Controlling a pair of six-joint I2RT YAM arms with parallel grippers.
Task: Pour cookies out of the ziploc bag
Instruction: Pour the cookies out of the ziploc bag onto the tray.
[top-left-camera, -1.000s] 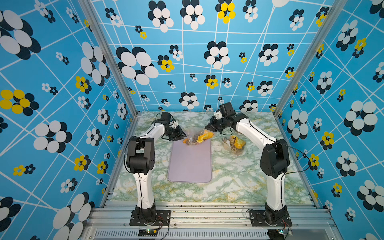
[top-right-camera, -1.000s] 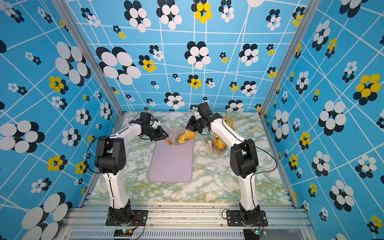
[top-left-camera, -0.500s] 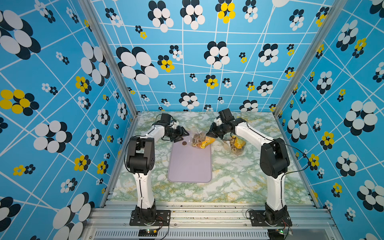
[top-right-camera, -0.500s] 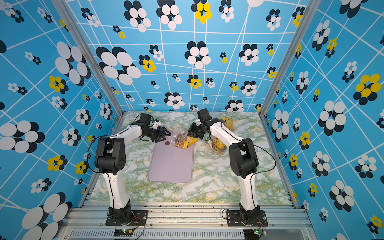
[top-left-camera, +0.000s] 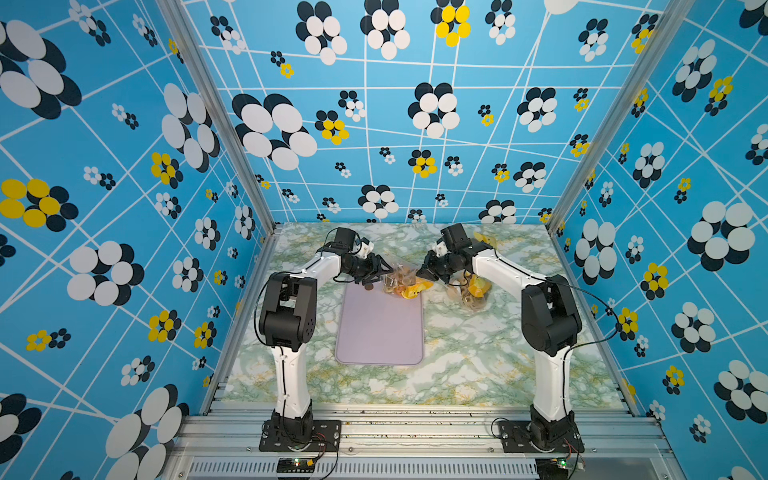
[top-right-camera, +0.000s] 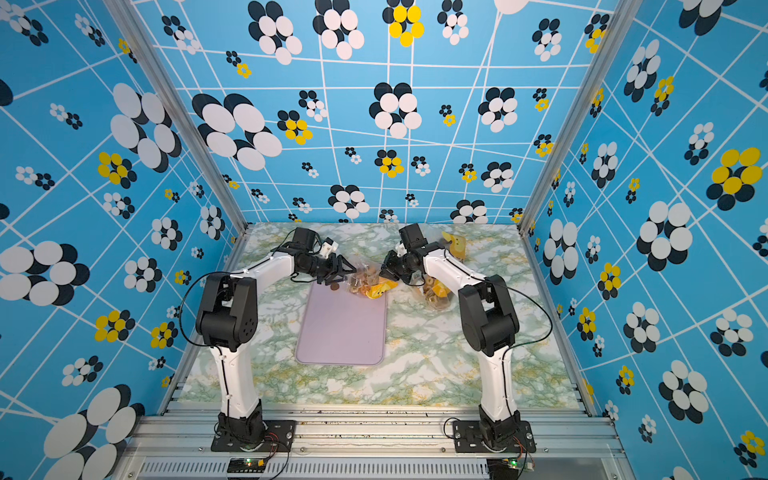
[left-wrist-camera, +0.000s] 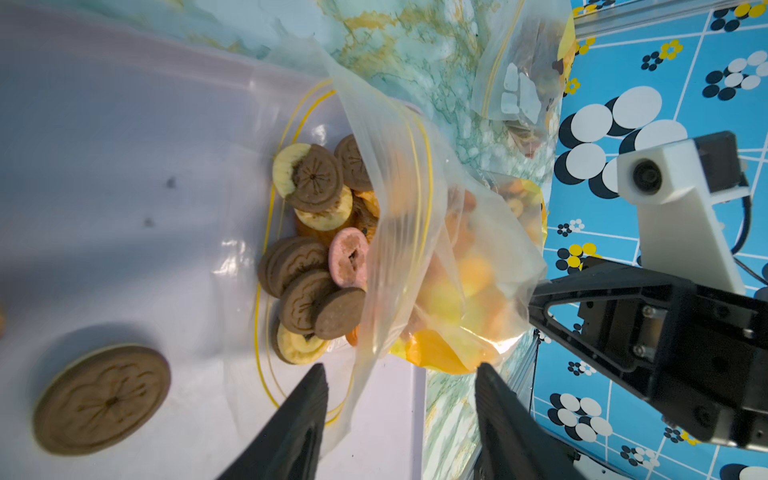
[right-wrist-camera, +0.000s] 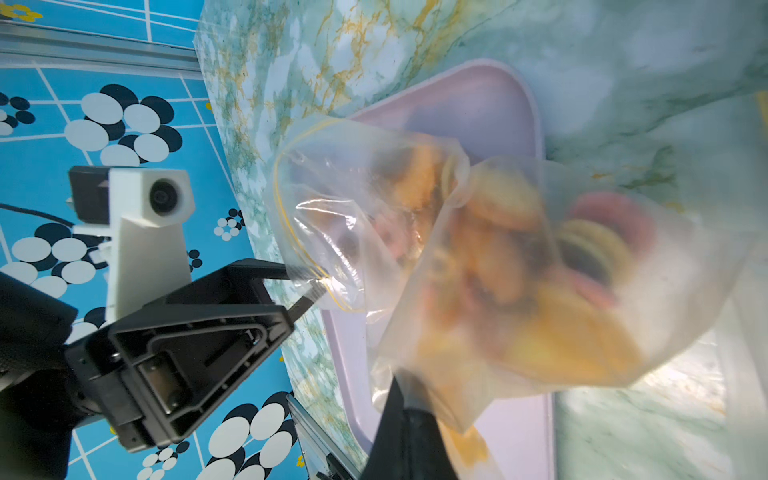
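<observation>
The clear ziploc bag (top-left-camera: 403, 281) (top-right-camera: 368, 283) lies tilted at the far end of the lavender tray (top-left-camera: 379, 332), its yellow-lined mouth facing left. Brown, tan and pink cookies (left-wrist-camera: 316, 253) crowd the open mouth, and more show blurred through the plastic (right-wrist-camera: 498, 257). One brown cookie (left-wrist-camera: 102, 399) (top-left-camera: 368, 286) lies loose on the tray. My left gripper (left-wrist-camera: 399, 370) (top-left-camera: 383, 274) is open at the mouth, the bag's lip loose between its fingers. My right gripper (right-wrist-camera: 409, 399) (top-left-camera: 424, 275) is shut on the bag's bottom corner and lifts that end.
A second clear bag of snacks (top-left-camera: 473, 293) (left-wrist-camera: 519, 83) lies on the marble table right of the tray, under the right arm. A yellow piece (top-left-camera: 484, 240) sits near the back wall. Blue patterned walls close in three sides.
The bag has come down onto the tray's far end with the right gripper. A brown cookie has dropped onto the tray. The left jaws have widened at the bag's mouth.
</observation>
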